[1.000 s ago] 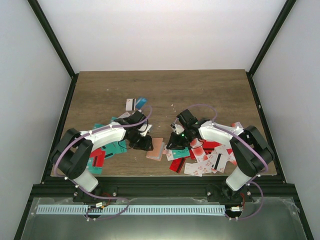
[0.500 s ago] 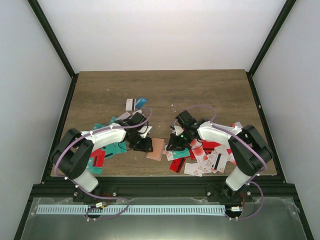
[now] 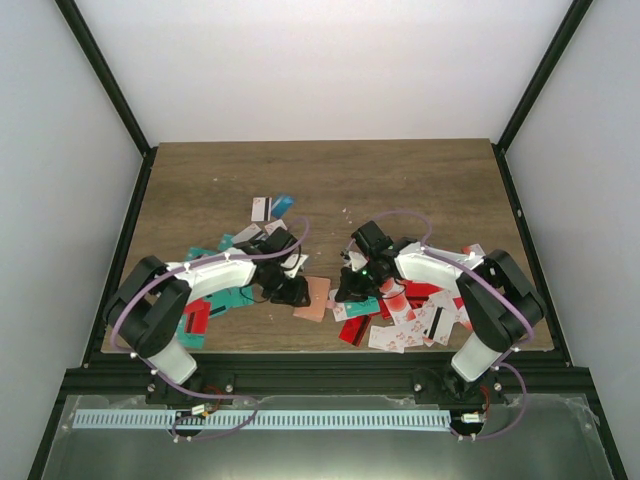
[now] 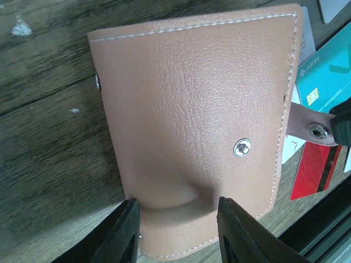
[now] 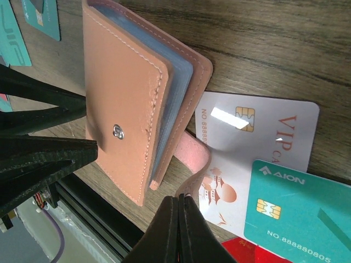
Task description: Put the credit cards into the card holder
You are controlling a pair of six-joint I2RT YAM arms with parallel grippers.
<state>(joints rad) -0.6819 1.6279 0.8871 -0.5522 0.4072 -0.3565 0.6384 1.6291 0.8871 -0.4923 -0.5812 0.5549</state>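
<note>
The salmon-pink card holder (image 3: 313,298) lies closed on the table (image 3: 400,180) near its near edge, between the two arms. The left fingers (image 4: 126,230) stand partly open and press on the holder's cover by its left edge, denting the leather. The right fingers (image 5: 166,233) are pressed together on the tip of the holder's strap (image 5: 193,159), which sticks out to the right. Credit cards (image 3: 420,315) lie scattered on both sides, with a white one (image 5: 269,131) and a teal one (image 5: 296,213) just right of the holder.

Arms bent inward; left fingers (image 4: 123,236) partly spread, right fingers (image 5: 167,230) pressed together.
</note>
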